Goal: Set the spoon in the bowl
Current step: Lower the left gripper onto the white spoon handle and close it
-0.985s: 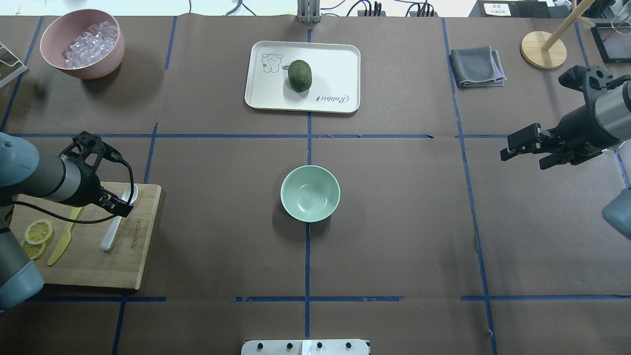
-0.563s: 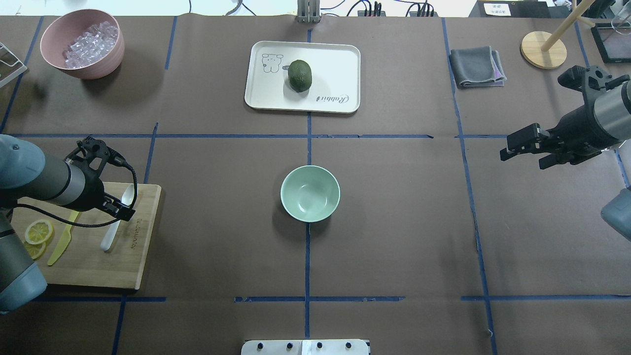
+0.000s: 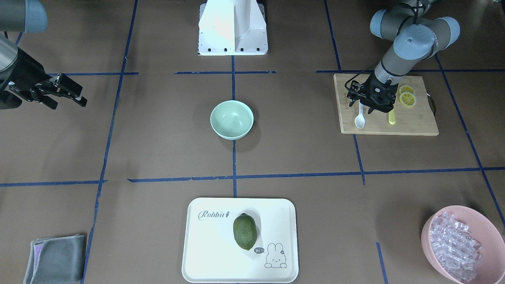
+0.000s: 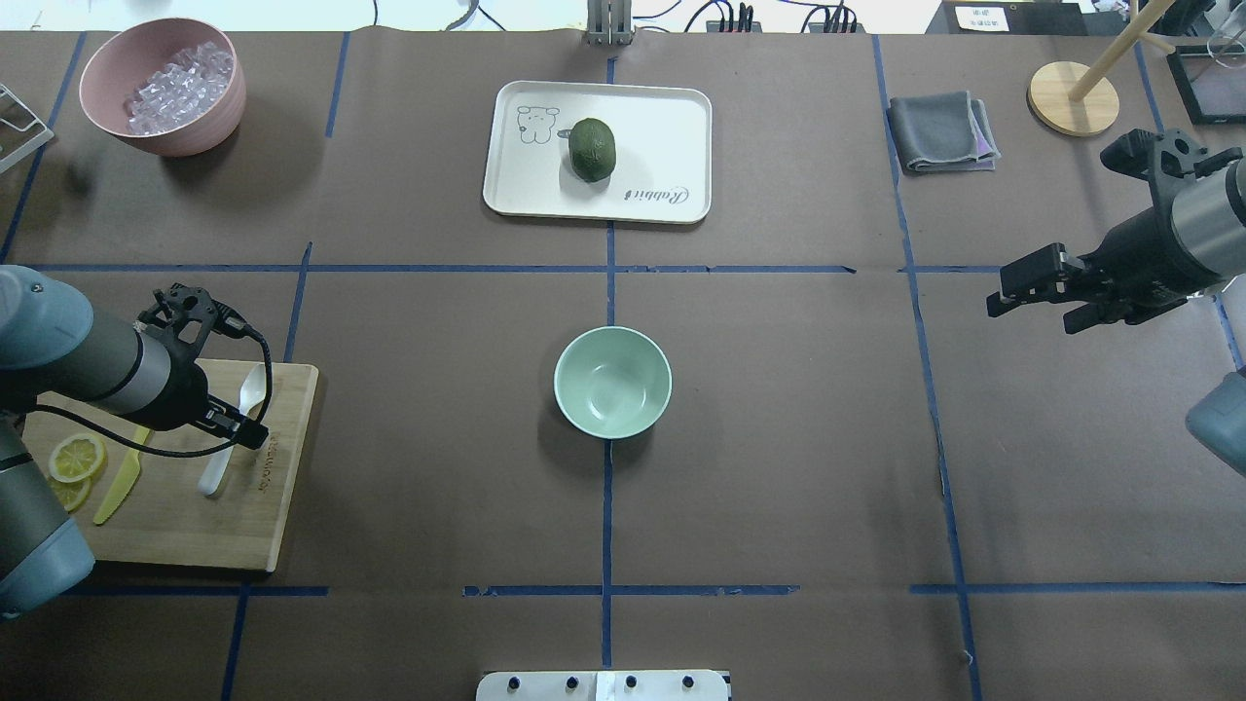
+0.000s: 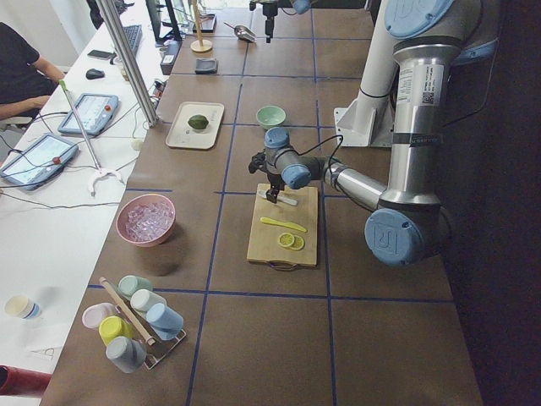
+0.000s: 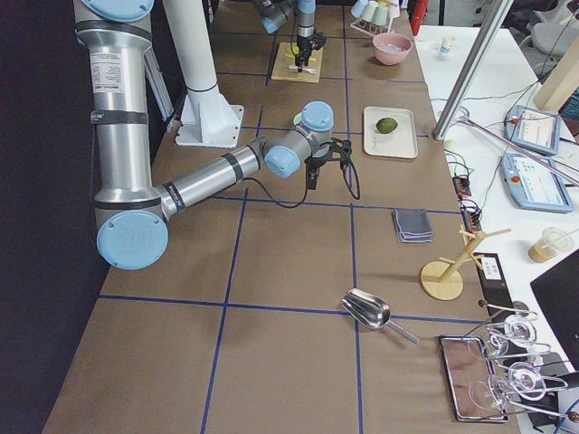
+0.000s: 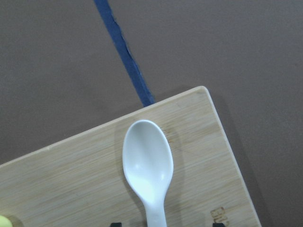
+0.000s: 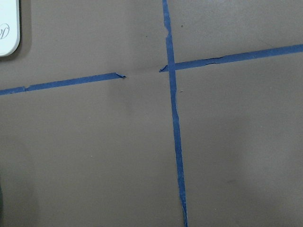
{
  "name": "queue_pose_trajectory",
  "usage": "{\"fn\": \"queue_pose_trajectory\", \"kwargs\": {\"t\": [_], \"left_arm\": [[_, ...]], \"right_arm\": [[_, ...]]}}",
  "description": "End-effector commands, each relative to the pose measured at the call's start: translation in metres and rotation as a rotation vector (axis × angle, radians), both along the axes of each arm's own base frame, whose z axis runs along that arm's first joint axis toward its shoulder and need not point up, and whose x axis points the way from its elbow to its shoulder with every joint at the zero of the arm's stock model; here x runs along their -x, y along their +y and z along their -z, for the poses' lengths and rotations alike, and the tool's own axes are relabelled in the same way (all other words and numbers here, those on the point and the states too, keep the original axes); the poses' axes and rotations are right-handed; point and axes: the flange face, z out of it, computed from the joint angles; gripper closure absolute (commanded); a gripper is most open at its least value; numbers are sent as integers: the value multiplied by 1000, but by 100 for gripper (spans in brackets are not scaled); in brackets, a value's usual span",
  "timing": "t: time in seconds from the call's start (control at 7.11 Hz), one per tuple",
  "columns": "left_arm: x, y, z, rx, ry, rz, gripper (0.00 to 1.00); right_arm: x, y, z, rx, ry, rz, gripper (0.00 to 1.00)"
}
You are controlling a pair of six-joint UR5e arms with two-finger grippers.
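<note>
We saw from overhead a desk (image 4: 779, 438) covered in matte brown paper and ruled into squares by blue tape. Near its middle sat the bowl (image 4: 612, 382), small, round and smooth-sided, in pale mint green. Well out at the bowl's 9 o'clock lay a rectangular wooden cutting board (image 4: 195, 526) with visible grain. The spoon (image 4: 251, 389) lay flat on the board, well apart from the bowl. It was glossy white plastic, with a flat straight handle and an oval scoop pointing toward 1 o'clock.

The left end effector (image 4: 238, 428) hung low over the handle. Its two dark fingers were spread, one on each side of the handle, not clamped on it.

At the spoon's 9 o'clock lay a yellow plastic knife (image 4: 122, 487) and two round lemon slices (image 4: 76, 458).

Far out at the bowl's 3 o'clock, the right end effector (image 4: 1037, 297) hovered over bare paper with its fingers parted, grasping nothing.
</note>
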Motion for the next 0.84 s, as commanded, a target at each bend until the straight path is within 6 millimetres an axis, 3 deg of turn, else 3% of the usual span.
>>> {"fn": "queue_pose_trajectory", "kwargs": {"t": [0.0, 0.14, 0.28, 0.56, 0.7], "left_arm": [[0, 0, -1, 3, -1, 1, 50], [1, 0, -2, 3, -2, 2, 64], [2, 1, -5, 5, -8, 4, 71], [4, 1, -5, 3, -9, 8, 98], [3, 1, 1, -2, 0, 8, 100]], "right_arm": [[0, 0, 0, 0, 0, 0, 0], [0, 0, 0, 0, 1, -1, 0], [0, 0, 0, 0, 0, 0, 0], [-2, 0, -2, 3, 2, -3, 0], [-3, 0, -2, 3, 2, -5, 0]]}}
